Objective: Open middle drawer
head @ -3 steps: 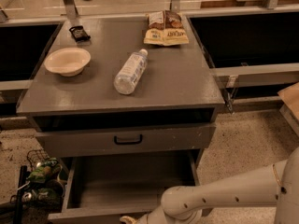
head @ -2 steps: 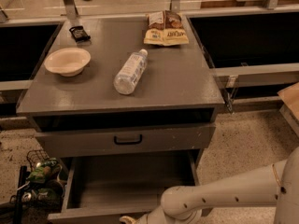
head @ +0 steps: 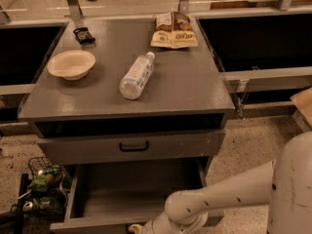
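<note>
The top drawer is the grey front with a small black pull handle at its centre, just under the cabinet top. It stands shut or nearly shut, with a dark gap above it. Below it the taller grey middle drawer is pulled far out, and its plain inside shows. My white arm comes in from the lower right, low over the front of that open drawer. My gripper is at the bottom edge of the view, well below the black handle and mostly cut off.
On the cabinet top lie a clear plastic bottle, a pale bowl, a snack bag and a small black object. A wire basket with green items sits on the floor at left.
</note>
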